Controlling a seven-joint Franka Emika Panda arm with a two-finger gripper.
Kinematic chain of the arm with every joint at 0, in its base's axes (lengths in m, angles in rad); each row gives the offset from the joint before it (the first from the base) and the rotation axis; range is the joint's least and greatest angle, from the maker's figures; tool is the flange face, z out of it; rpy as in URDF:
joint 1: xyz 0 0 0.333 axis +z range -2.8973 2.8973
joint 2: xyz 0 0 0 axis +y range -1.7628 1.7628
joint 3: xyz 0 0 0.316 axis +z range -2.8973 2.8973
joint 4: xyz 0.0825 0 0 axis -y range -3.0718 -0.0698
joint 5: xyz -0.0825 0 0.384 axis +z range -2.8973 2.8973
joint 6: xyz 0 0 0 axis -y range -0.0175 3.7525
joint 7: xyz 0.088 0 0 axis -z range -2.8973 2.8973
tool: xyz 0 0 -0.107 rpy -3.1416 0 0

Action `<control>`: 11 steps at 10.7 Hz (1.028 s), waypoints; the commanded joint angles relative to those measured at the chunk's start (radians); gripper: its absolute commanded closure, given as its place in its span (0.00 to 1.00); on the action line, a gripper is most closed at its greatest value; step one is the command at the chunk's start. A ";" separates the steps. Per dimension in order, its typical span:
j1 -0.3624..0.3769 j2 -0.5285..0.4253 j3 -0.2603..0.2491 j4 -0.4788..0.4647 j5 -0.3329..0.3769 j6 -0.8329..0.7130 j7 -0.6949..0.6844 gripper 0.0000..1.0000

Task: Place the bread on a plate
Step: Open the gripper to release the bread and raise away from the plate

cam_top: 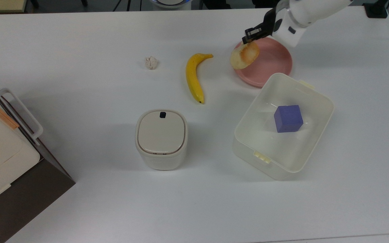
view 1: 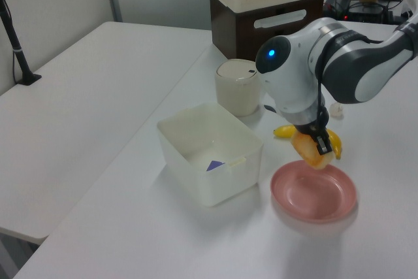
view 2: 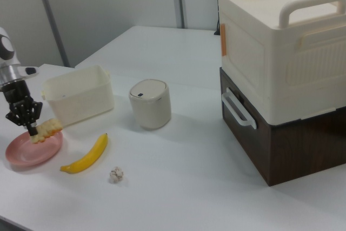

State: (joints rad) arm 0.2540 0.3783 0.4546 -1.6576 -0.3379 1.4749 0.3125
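Bread (cam_top: 244, 55): one small bun, pale with orange-brown patches, held clear of the desk (cam_top: 79, 44) and hanging over the plate's edge on the top view's left; in the left view (view 1: 311, 150) it sits just above the rim.

Gripper (cam_top: 251, 34): jaws closed on the upper end of the bread, black fingers pinching it from either side; seen also in the right view (view 2: 30, 121) above the plate.

Plate (cam_top: 272, 64): round, salmon-pink, flat on the desk, nothing resting on it.

Banana (cam_top: 193, 76): yellow, lying on the desk near the plate, apart from the bread.

Paper ball (cam_top: 151, 62): small, white, crumpled, beyond the banana.

Tub (cam_top: 319, 98): cream, rectangular, just beside the plate, holding a purple cube (cam_top: 288, 118).

Lidded canister (cam_top: 161, 138): cream, upright, well apart from the plate.

Stacked box (view 2: 281, 63): cream upper part with handles on a dark brown base, at the desk's edge.
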 commanded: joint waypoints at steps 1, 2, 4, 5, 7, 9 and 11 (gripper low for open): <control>0.080 0.063 -0.007 0.048 0.007 -0.010 0.098 1.00; 0.093 0.067 -0.007 0.047 0.013 -0.010 0.112 1.00; 0.090 0.065 -0.008 0.044 0.014 -0.015 0.117 0.01; 0.085 0.065 -0.008 0.044 0.004 -0.015 0.117 0.00; 0.080 0.053 -0.008 0.044 0.002 -0.016 0.119 0.00; -0.013 -0.036 -0.008 0.042 0.019 -0.009 0.125 0.00; -0.193 -0.174 -0.010 0.048 0.029 0.001 0.119 0.00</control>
State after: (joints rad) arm 0.2433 0.3803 0.4468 -1.5950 -0.3398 1.4750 0.4401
